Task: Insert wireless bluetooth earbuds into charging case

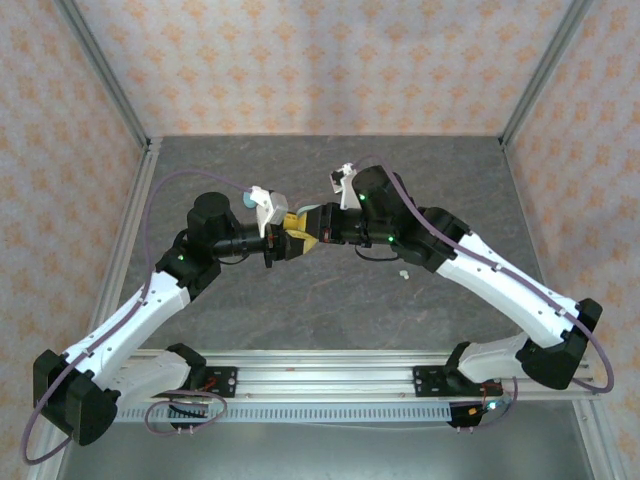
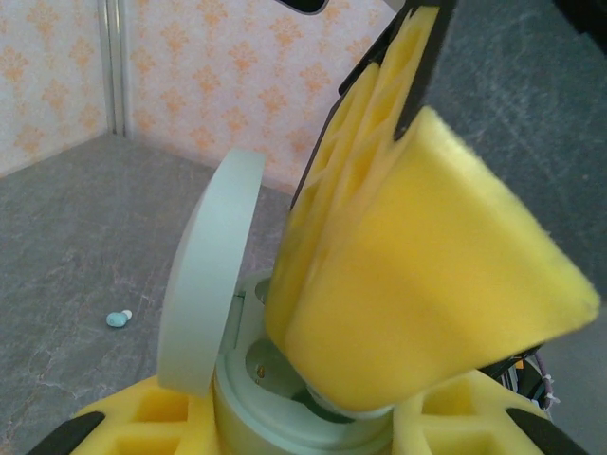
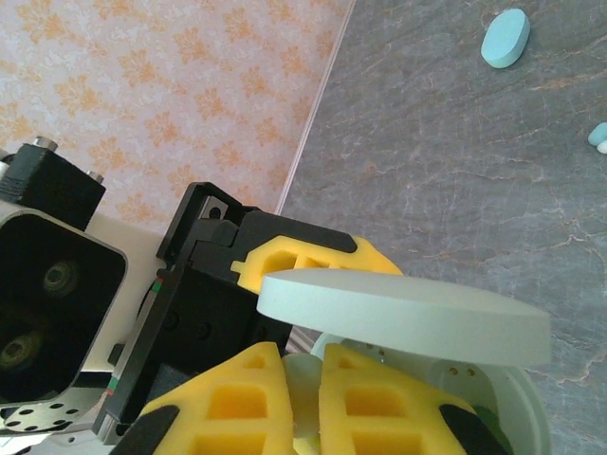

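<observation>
Here, blue earbud: a tiny rounded pale blue plastic earbud point(image 2: 119, 318) lies loose on the grey stone-patterned table point(image 1: 330, 170), left of the held case in the left wrist view
Blue case: a flat pale blue oval plastic case point(image 3: 504, 38) lies on the table, well apart from the grippers
Left gripper: the left gripper point(image 1: 290, 238) meets the right one at mid-table, its yellow foam fingers point(image 2: 133, 422) clamped on the base of the mint case
Mint case: the round mint-green plastic charging case point(image 2: 285, 427) sits in that grip, its hinged lid point(image 2: 209, 275) swung open
Right gripper: the right gripper point(image 1: 313, 235) points into the open case, fingers pressed almost together; a pale shape shows in the narrow gap, and I cannot tell whether it is an earbud
Whitish earbud: a small whitish plastic earbud point(image 1: 403, 272) lies on the table, right of the grippers
</observation>
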